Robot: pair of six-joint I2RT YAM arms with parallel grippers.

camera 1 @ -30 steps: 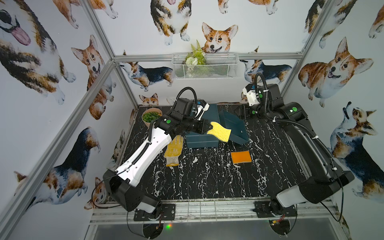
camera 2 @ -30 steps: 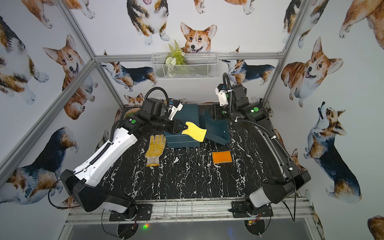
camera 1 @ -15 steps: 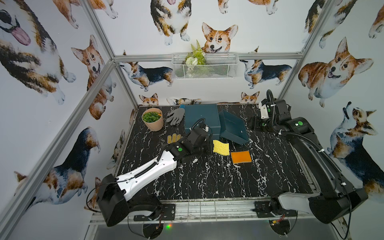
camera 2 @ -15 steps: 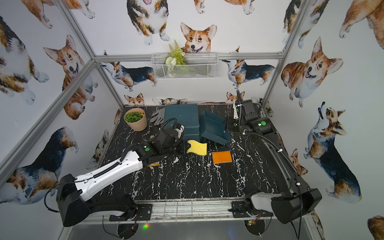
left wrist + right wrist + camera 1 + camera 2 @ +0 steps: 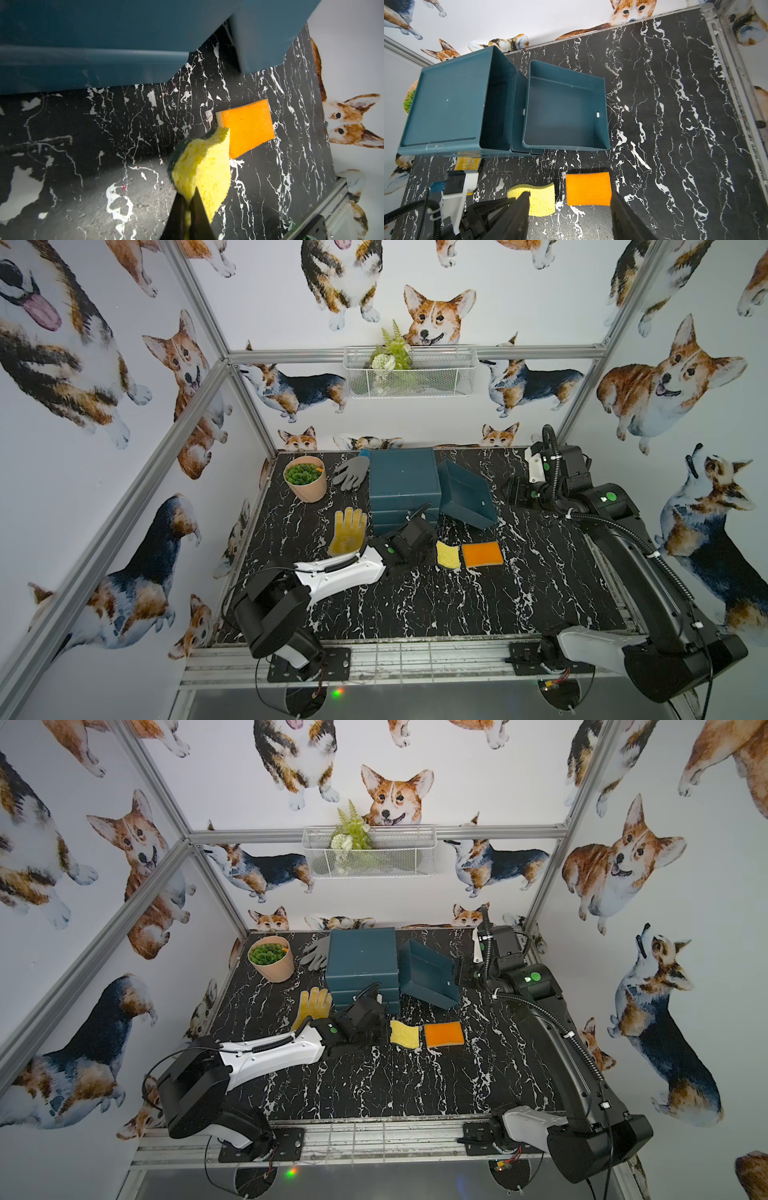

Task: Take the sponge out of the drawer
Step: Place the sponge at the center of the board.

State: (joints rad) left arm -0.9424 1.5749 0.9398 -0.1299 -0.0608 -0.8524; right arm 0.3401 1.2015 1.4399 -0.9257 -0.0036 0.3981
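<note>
Black stone counter (image 5: 415, 614) with white streaks is the biggest thing here, and it lies under both arms. Next biggest is the dark blue chest of drawers (image 5: 403, 477), which stands close on the far side of the left gripper (image 5: 188, 197). A loose blue drawer (image 5: 467, 497) sits crooked beside the chest, between the two grippers, and the right wrist view shows nothing in it. The right gripper (image 5: 513, 492) hangs just past that drawer with its jaws apart and nothing in them. A peach pot (image 5: 304, 485) of green leaves and a grey glove (image 5: 352, 472) sit well away, past the chest on the left gripper's left side. A yellow glove (image 5: 348, 531) lies flat near that arm's wrist. None of these are in the way. An orange sponge (image 5: 482, 554) lies flat just past the left gripper's tips, and it is the one thing close enough to get bumped. About as small is the yellow sponge (image 5: 448, 554), out of the drawer and down at the counter, right at those tips. The left gripper is pinched tight on one thin edge of it. I cannot tell if the sponge rests on the counter or hangs just above it. It looks very light and squishy, and it bends where it is pinched. One side of it is dark green and rough. I think it will flop about but not slip or break. A hold on the edge should do, though one nearer the middle would flop less.
</note>
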